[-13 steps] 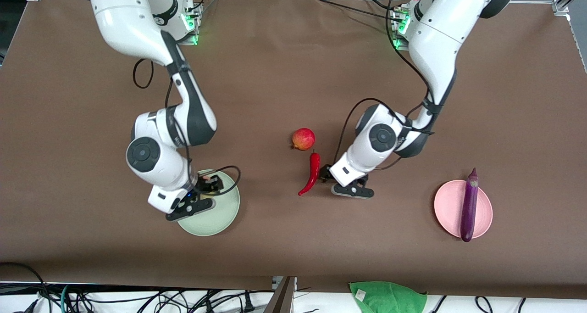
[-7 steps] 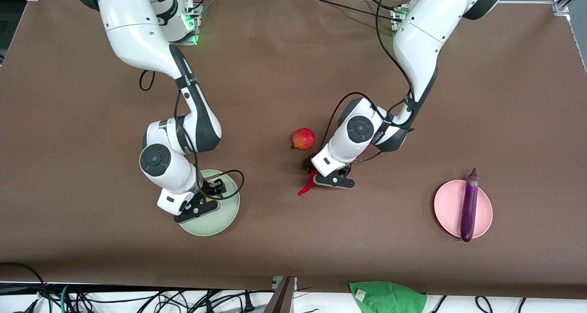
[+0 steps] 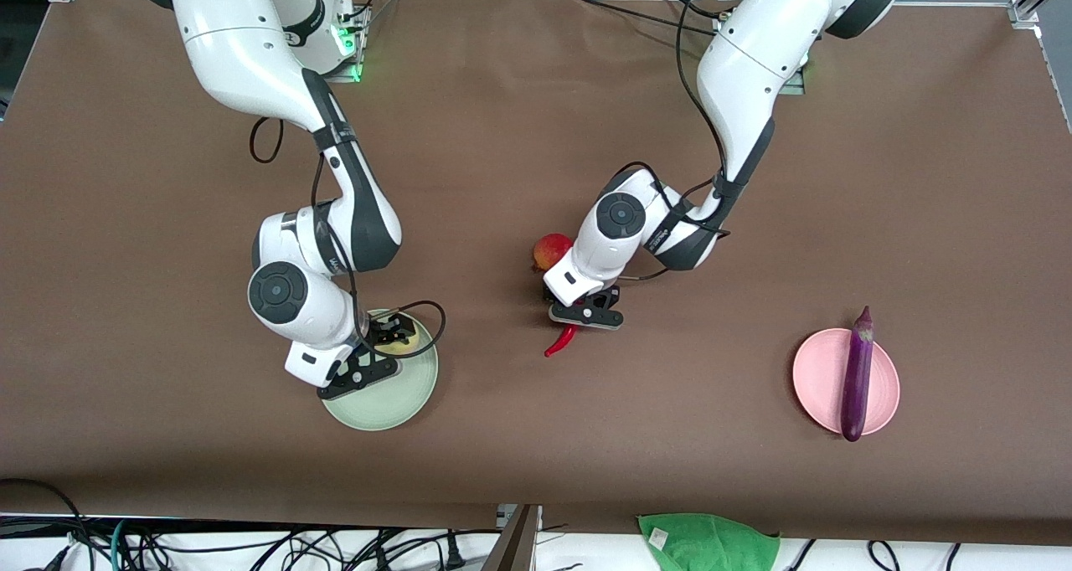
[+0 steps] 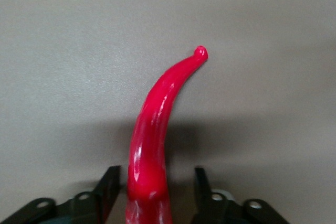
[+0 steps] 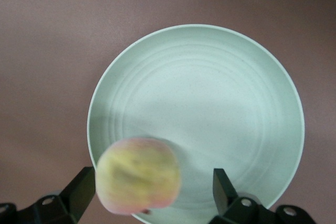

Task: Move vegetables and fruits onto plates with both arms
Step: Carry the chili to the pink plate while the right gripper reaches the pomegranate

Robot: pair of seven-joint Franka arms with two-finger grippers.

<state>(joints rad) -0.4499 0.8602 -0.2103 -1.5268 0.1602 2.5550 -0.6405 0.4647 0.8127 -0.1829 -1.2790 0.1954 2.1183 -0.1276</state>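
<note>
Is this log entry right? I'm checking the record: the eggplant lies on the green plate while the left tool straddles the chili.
One thing is wrong: the eggplant lies on the pink plate, as the front view shows. The left tool does straddle the chili.

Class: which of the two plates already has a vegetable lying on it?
The pink plate: the eggplant lies across it; the green plate has none.

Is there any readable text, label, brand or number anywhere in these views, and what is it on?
No text can be read.
Small dark marking on the right arm's white forearm: too small to read.
Small white tag on the green cloth at the table's front edge: too small to read.
</note>
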